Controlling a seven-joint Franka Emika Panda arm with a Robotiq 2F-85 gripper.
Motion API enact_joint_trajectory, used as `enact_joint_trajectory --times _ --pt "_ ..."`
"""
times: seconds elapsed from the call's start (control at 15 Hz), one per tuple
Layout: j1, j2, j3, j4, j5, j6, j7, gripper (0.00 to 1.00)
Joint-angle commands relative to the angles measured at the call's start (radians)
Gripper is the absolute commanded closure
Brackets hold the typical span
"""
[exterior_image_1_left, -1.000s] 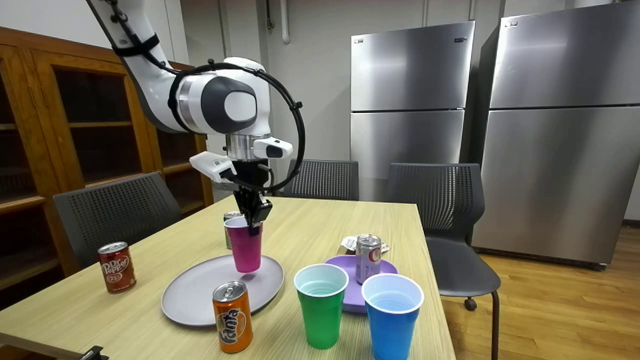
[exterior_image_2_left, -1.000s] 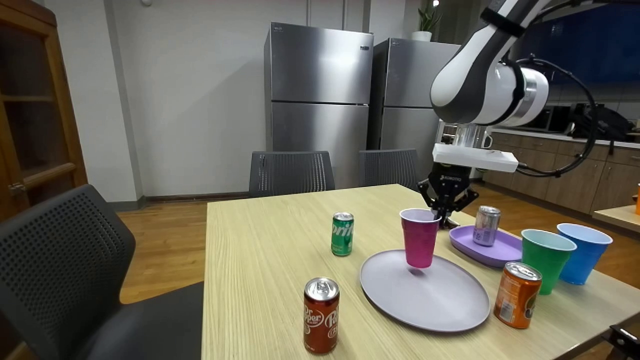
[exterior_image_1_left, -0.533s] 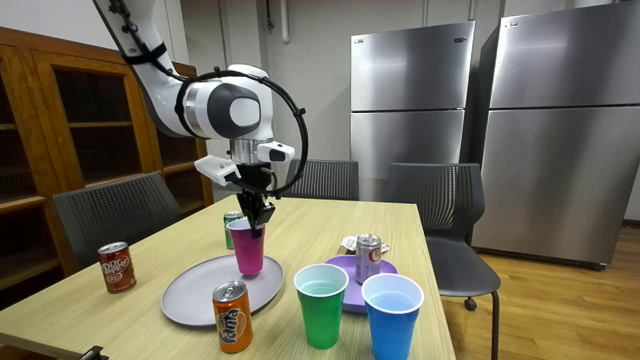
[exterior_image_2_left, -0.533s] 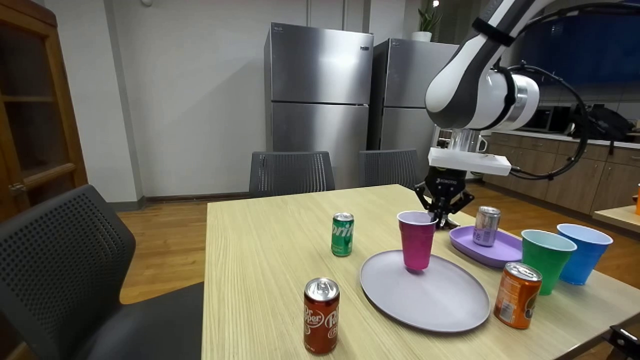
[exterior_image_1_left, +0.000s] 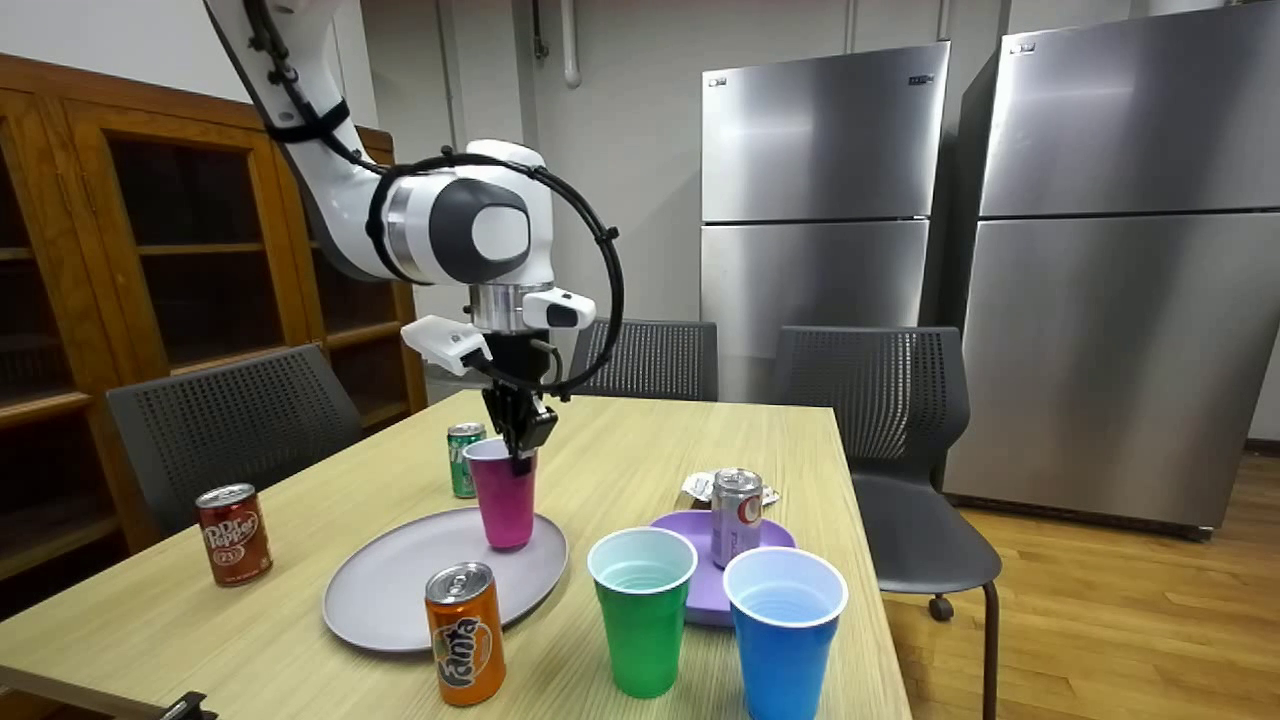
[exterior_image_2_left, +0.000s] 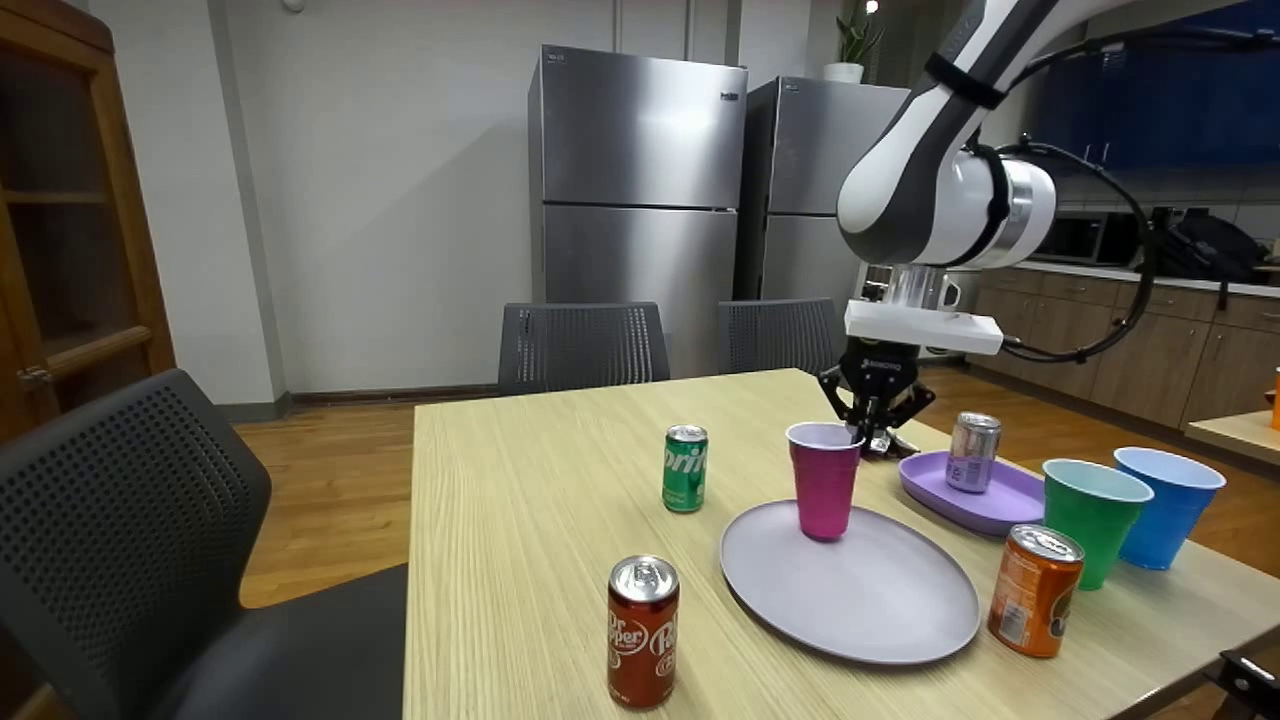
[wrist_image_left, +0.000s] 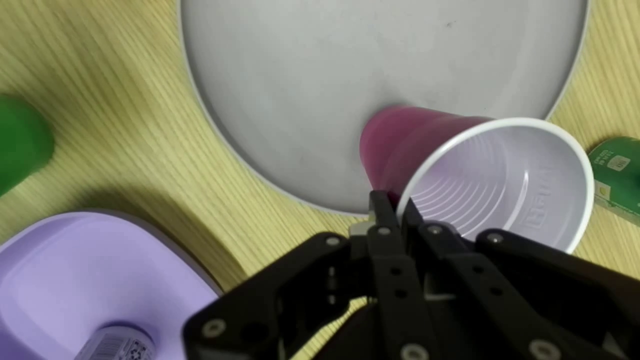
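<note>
My gripper (wrist_image_left: 395, 198) is shut on the rim and wall of a pink cup (exterior_image_1_left: 503, 505), one finger (wrist_image_left: 382, 210) outside the cup and its partner inside. In the wrist view the cup's white interior (wrist_image_left: 530, 185) shows nothing in it. The cup leans slightly, mouth up, over the far part of a round grey plate (exterior_image_2_left: 870, 610). Its base is at the plate's surface or just above it; whether they touch I cannot tell. A green Sprite can (exterior_image_2_left: 685, 468) stands beyond the plate, partly hidden by the cup in an exterior view.
An orange Fanta can (exterior_image_1_left: 466, 635) stands beside the plate, a Dr Pepper can (exterior_image_2_left: 643, 632) farther off. A green cup (exterior_image_1_left: 645, 630) and blue cup (exterior_image_1_left: 785, 640) are near a purple tray (exterior_image_2_left: 930, 480) bearing a silver can (exterior_image_1_left: 736, 518). Chairs (exterior_image_1_left: 870, 400) surround the table.
The arm has come down a little, carrying the pink cup lower and slightly sideways over the plate. The gap under the cup has shrunk. The grip is the same, and the other objects have stayed put.
</note>
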Motion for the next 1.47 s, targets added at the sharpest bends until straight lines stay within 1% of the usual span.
enact_joint_trajectory --times 0.0,0.07,0.13,0.4,0.47,0.73,0.8,1.4 --pt "0.002 0.021 0.006 0.039 0.028 -0.021 -0.016 0.99" --pt "0.003 0.023 0.005 0.042 0.024 -0.022 -0.015 0.7" --pt "0.002 0.024 0.005 0.045 0.024 -0.023 -0.017 0.69" --pt "0.001 0.013 0.003 0.04 0.023 -0.023 -0.02 0.41" --pt "0.001 0.006 0.003 0.035 0.022 -0.022 -0.021 0.32" --pt "0.0 -0.029 -0.001 0.016 0.017 -0.018 -0.023 0.02" --pt "0.0 -0.041 -0.003 0.01 0.015 -0.015 -0.022 0.0" --pt "0.005 -0.149 0.015 -0.028 0.029 -0.001 -0.029 0.0"
